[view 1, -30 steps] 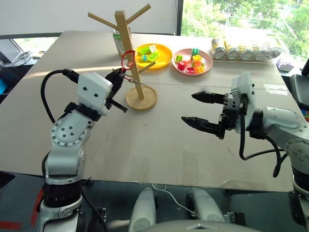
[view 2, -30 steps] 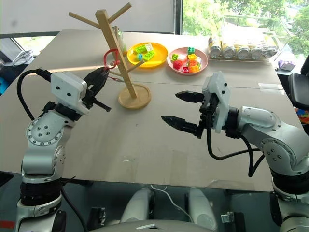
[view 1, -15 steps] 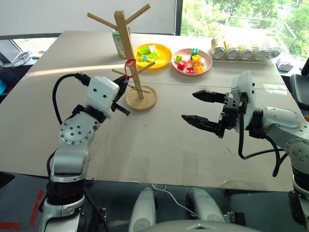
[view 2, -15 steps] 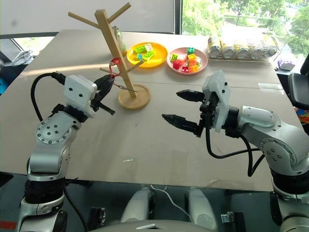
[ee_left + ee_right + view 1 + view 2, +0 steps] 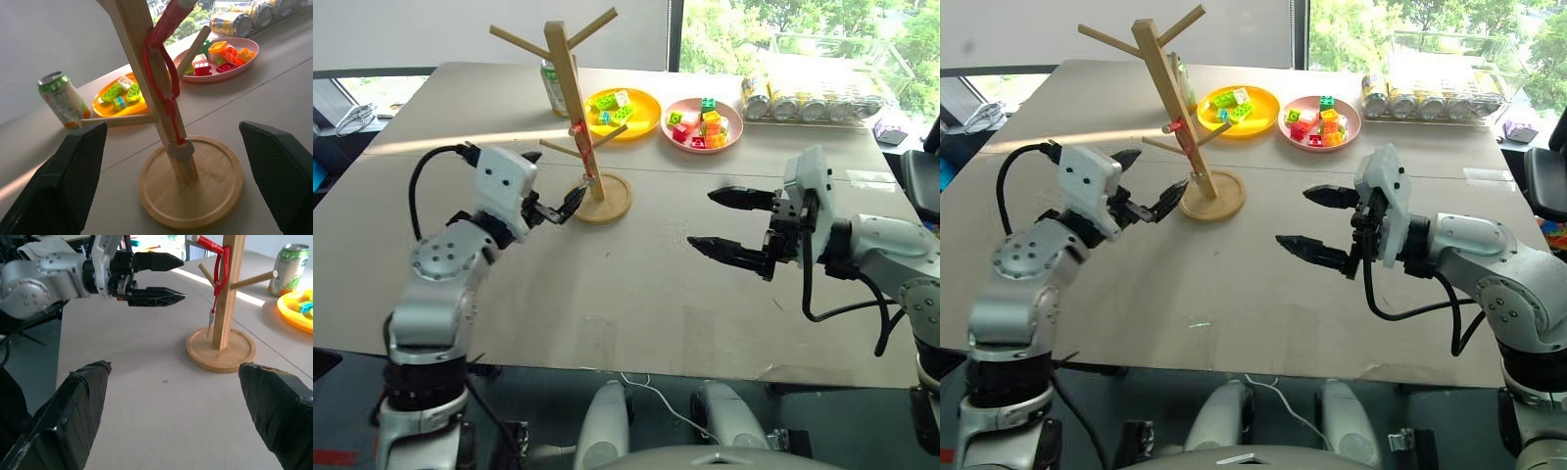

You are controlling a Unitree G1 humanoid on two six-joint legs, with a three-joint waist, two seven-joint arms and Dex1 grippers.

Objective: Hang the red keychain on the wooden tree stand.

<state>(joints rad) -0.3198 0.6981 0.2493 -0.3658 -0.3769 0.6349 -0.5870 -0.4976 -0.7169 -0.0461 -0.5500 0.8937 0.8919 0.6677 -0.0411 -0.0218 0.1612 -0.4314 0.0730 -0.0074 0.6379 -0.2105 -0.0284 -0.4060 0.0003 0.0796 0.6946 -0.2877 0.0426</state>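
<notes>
The wooden tree stand (image 5: 570,93) rises from its round base (image 5: 195,191) at the table's back left. The red keychain (image 5: 160,58) is looped over a low peg beside the post and hangs free, with its silver key (image 5: 180,150) dangling just above the base. My left gripper (image 5: 553,179) is open just to the left of the stand, apart from it, with nothing between its fingers (image 5: 73,176). My right gripper (image 5: 703,217) is open and empty over the middle right of the table, pointing left.
A green can (image 5: 551,83) stands behind the stand. To its right lie a yellow plate (image 5: 648,125) and a pink plate (image 5: 735,137), both holding toy bricks. A row of cans (image 5: 808,103) sits at the back right.
My left gripper has opened and let go of the keychain, then drawn back left and lower. The keychain now hangs from the peg on its own. The right arm has stayed put.
</notes>
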